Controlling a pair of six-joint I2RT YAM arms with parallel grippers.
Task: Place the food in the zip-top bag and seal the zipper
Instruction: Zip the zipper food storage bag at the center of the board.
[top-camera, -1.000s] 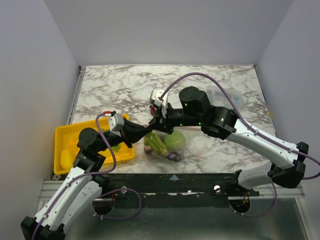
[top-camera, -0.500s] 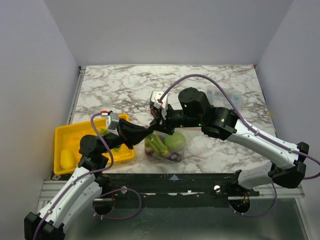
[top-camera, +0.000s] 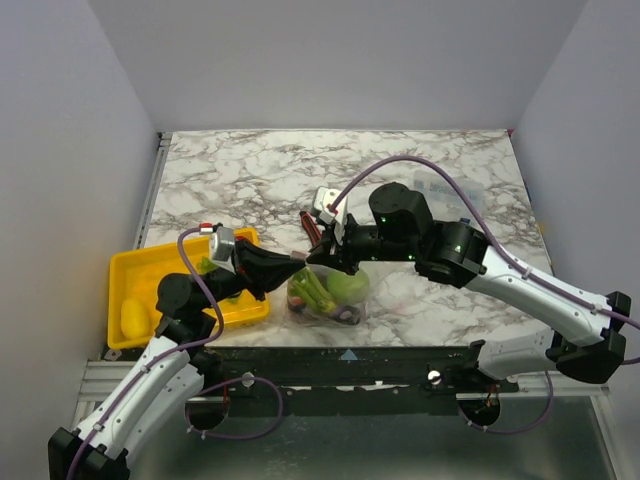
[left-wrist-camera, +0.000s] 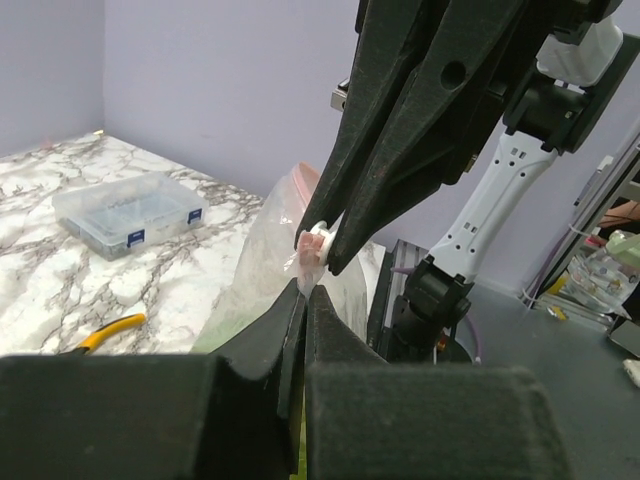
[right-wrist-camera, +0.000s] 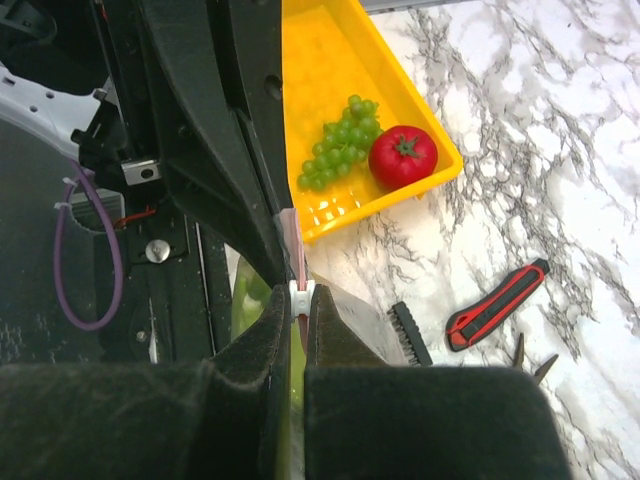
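The zip-top bag (top-camera: 330, 297) stands at the table's front edge, stretched between both grippers. It holds green celery (top-camera: 312, 290), a yellow-green fruit (top-camera: 347, 285) and a few red-purple vegetables (top-camera: 345, 312). My left gripper (top-camera: 296, 263) (left-wrist-camera: 303, 290) is shut on the end of the pinkish zipper (right-wrist-camera: 290, 235). My right gripper (top-camera: 316, 259) (right-wrist-camera: 301, 296) is shut on the white slider (left-wrist-camera: 316, 243) right next to the left fingertips. A tomato (right-wrist-camera: 403, 157) and green grapes (right-wrist-camera: 340, 145) lie in the yellow tray (top-camera: 130, 270), with a yellow fruit (top-camera: 132, 317).
A red utility knife (right-wrist-camera: 497, 305), a black brush (right-wrist-camera: 405, 333) and pliers (right-wrist-camera: 530, 360) lie on the marble behind the bag. A clear parts box (left-wrist-camera: 130, 210) sits at the far right. The table's front edge is just below the bag.
The left gripper has stayed almost still at the bag's mouth. The right gripper has moved slightly right beside it, while the right arm's body has swung right. The two fingertips now almost touch.
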